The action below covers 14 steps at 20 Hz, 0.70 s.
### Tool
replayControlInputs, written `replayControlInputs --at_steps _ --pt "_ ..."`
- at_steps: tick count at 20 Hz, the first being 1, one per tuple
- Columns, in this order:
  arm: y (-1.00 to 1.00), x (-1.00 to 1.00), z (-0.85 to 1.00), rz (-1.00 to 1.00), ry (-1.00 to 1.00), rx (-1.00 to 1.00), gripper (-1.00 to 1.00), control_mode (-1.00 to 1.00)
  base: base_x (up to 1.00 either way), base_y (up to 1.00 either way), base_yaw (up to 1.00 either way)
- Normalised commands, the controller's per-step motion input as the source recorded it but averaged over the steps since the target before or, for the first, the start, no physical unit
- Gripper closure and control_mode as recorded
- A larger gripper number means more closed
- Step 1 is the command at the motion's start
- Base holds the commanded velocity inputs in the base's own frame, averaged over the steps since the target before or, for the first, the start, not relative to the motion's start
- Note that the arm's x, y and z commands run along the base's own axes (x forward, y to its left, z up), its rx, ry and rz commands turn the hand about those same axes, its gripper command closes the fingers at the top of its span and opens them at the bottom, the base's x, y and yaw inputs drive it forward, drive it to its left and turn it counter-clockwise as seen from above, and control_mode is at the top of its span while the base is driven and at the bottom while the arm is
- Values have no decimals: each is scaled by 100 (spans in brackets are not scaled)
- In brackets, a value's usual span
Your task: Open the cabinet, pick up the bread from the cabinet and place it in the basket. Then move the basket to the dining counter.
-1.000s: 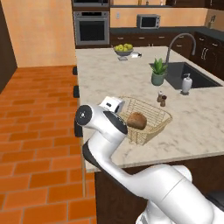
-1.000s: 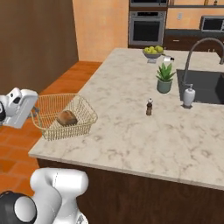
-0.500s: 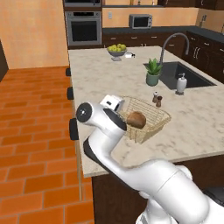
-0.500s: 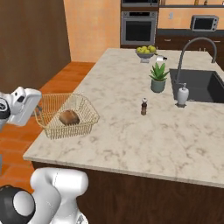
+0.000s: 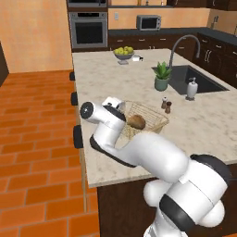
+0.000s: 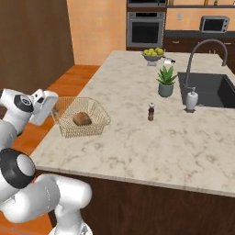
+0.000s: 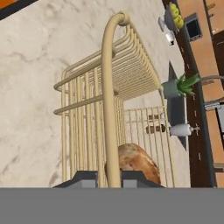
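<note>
Golden-yellow wire mesh forms the basket (image 6: 81, 122), which is seen resting on the beige marbled top of the dining counter (image 6: 151, 137), close to the counter's corner. The bread (image 6: 82, 119), a small golden-brown roll, is shown lying inside the basket on its mesh floor. The gripper (image 7: 109, 177) is held at the basket's rim on the side facing away from the sink (image 6: 211, 88); in the hand view its two dark fingertips (image 7: 85, 176) are pressed together on the rim wire, which passes between them. Farther along the counter from the basket, towards the sink, a small brown shaker (image 6: 151, 111) is seen standing upright. Beyond it, a potted green plant (image 6: 166, 81) is placed just beside the sink edge, and a white soap dispenser (image 6: 191, 99) is set near the sink's front rim under the arched faucet (image 6: 204, 48). At the counter's end farthest from the basket, a bowl of yellow-green fruit (image 6: 153, 55) is shown.
</note>
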Motion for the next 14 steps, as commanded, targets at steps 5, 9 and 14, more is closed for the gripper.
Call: replayControlInputs --at_steps 5,9,14 --pt "3 100 -27 -2 4 0 100 -100 0 0 0" --pt "4 100 -37 0 6 0 100 -100 0 0 0" --pt "18 100 -43 -2 2 0 100 -100 0 0 0"
